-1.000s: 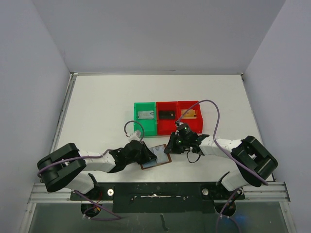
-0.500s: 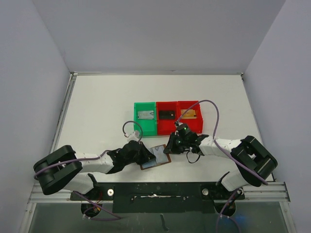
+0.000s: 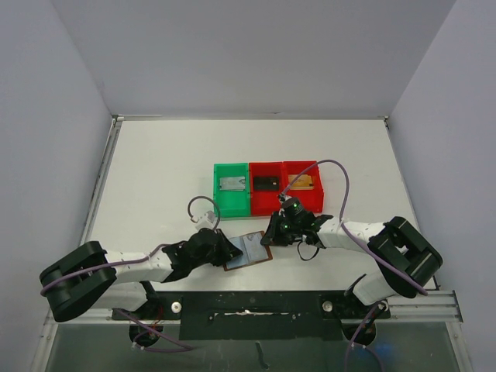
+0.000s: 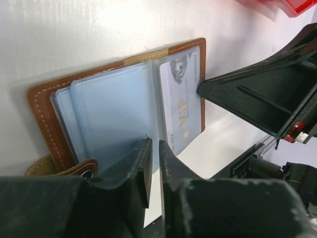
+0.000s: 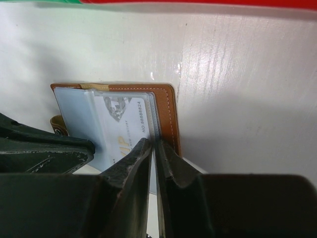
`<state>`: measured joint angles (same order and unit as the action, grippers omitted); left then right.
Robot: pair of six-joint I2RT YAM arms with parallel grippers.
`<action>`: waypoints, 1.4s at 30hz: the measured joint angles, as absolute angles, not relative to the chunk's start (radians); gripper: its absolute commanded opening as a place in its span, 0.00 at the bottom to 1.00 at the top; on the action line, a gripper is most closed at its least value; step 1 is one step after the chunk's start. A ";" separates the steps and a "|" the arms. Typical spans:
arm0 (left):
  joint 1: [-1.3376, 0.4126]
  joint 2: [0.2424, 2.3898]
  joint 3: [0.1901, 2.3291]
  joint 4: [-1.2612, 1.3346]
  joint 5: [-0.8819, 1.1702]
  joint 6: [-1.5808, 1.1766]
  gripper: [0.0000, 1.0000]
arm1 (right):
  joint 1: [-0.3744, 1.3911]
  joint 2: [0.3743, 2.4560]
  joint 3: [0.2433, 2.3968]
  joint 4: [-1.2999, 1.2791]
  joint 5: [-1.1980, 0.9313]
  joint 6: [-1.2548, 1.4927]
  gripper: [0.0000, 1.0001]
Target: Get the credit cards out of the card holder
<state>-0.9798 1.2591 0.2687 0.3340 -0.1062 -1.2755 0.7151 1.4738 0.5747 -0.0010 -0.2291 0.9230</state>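
Bright, even light comes down from overhead onto the white table (image 3: 155,170), leaving only soft, short shadows around the card holder (image 3: 248,252). Seen from the wrists, glare streaks the table just beyond the card holder. Nearer the lens than it, the left gripper (image 4: 152,146) looms dark and soft-focused.

white table (image 3: 155,163), pale grey walls (image 3: 256,54) on three sides — even light, perhaps overhead
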 measured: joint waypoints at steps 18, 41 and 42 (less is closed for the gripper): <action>-0.980 1.411 0.365 0.386 -0.103 -1.289 0.30 | 0.726 1.480 0.582 -0.001 -0.228 0.924 0.11; -0.986 1.289 0.310 0.300 -0.170 -1.352 0.38 | 0.755 1.483 0.582 -0.001 -0.220 0.951 0.04; -0.987 1.281 0.302 0.301 -0.172 -1.357 0.38 | 0.755 1.483 0.582 -0.001 -0.222 0.951 0.04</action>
